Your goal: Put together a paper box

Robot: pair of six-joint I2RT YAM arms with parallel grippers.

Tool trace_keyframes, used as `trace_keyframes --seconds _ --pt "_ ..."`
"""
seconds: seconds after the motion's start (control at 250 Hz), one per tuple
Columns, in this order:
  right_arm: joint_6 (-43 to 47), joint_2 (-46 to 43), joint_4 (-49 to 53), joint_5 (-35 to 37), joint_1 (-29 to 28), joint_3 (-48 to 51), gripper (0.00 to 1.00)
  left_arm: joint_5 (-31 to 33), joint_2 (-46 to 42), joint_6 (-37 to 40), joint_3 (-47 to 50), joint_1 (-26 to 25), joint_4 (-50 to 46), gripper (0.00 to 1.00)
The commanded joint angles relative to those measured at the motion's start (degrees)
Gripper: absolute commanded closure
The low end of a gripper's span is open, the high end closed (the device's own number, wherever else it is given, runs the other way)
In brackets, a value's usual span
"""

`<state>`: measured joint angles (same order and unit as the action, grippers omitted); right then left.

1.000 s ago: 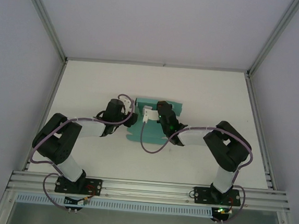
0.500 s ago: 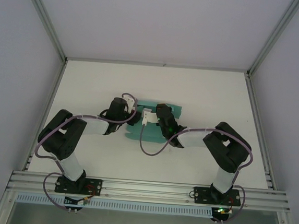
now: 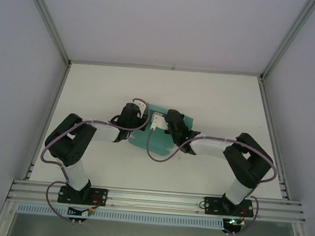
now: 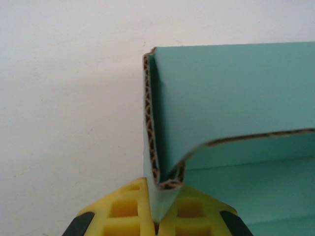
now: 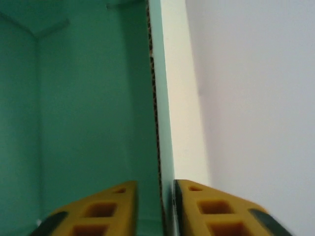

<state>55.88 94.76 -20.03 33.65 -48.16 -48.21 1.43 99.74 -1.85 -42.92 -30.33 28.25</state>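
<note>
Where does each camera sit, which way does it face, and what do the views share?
Top external: above and behind the robot, facing down on the table; the left arm and right arm meet at the paper box.
Left wrist: on the left arm, facing along the left gripper, which pinches a folded box edge.
Right wrist: on the right arm, facing along the right gripper, which straddles a box wall.
Shared: all three see the box.

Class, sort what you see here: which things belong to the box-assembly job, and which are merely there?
In the job: teal-green corrugated card box; left gripper, fingers clamped on its folded edge; right gripper, fingers astride one wall.
Merely there: white table top; aluminium frame rail; purple cable.
</note>
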Motion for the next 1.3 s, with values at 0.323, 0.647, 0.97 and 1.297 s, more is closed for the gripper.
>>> trace_keyframes --seconds 0.323,0.647,0.97,1.297 --pt "-51.7 -18.4 33.0 -45.4 18.2 -9.6 0.1 -2.7 -0.8 5.7 2.5 -2.8 4.0 1.0" --pt "-48.7 1.0 41.1 -47.7 19.2 -27.7 0.14 -0.1 1.7 7.0 2.7 -5.4 5.3 1.0" --pt "-45.3 10.6 44.5 -45.4 17.2 -29.0 0.16 -0.2 2.9 5.5 3.1 -5.9 7.4 0.99" --pt "-44.3 14.4 45.5 -44.2 17.2 -28.3 0.18 -0.1 3.7 3.3 3.2 -5.8 12.0 0.77"
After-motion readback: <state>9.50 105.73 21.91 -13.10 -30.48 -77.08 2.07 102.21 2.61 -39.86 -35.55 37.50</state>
